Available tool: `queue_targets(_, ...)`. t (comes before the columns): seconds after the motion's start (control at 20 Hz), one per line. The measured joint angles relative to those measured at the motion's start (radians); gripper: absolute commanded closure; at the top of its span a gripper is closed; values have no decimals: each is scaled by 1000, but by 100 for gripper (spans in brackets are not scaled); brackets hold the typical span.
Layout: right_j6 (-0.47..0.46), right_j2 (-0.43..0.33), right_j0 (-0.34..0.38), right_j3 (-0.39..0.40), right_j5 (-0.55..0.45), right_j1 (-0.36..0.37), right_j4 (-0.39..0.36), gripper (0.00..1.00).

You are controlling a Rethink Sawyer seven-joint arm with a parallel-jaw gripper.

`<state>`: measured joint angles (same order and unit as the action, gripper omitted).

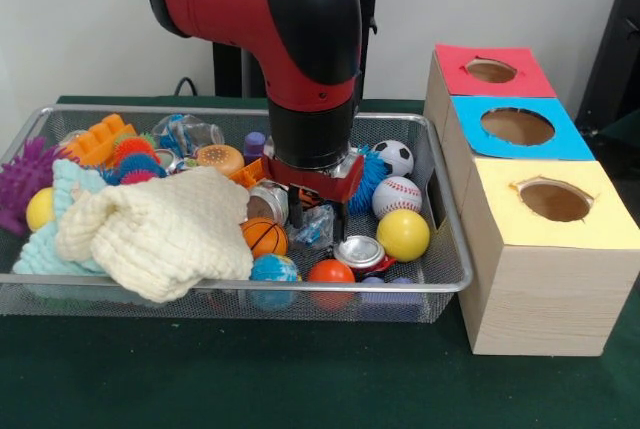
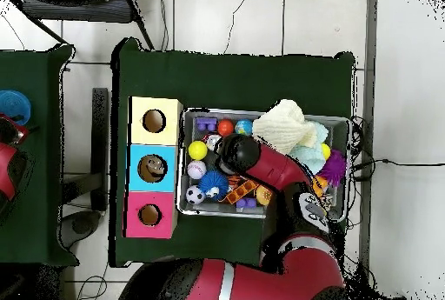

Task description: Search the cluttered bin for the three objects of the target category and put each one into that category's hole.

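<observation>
The wire-mesh bin (image 1: 230, 284) stands on the green table and is full of toys; it also shows in the overhead view (image 2: 181, 162). My gripper (image 1: 318, 214) is down in the bin's middle, right over a clear crinkled bottle (image 1: 316, 227) with a bluish label that lies between a basketball and a metal can. I cannot tell if the bottle is gripped. A second clear bottle (image 1: 188, 133) lies at the bin's back left. I see no third bottle. In the overhead view my arm (image 2: 261, 164) covers the gripper.
A box row stands right of the bin with a red hole (image 1: 491, 70), a blue hole (image 1: 517, 126) and a yellow hole (image 1: 555, 200). A cream cloth (image 1: 160, 229) covers the bin's left front. Metal cans (image 1: 360, 251), a yellow ball (image 1: 403, 235) and a baseball (image 1: 397, 196) crowd the gripper.
</observation>
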<state>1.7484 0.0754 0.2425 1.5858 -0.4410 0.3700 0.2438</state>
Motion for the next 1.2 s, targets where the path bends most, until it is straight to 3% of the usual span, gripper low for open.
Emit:
queue_targets(0.2, 0, 0, 1, -5, 0, -1, 0, 0)
queue_targets(0.25, 0, 0, 0, -12, 0, -3, -6, 100)
queue_targets(1.2, 0, 31, -47, -66, -1, -16, -21, 100)
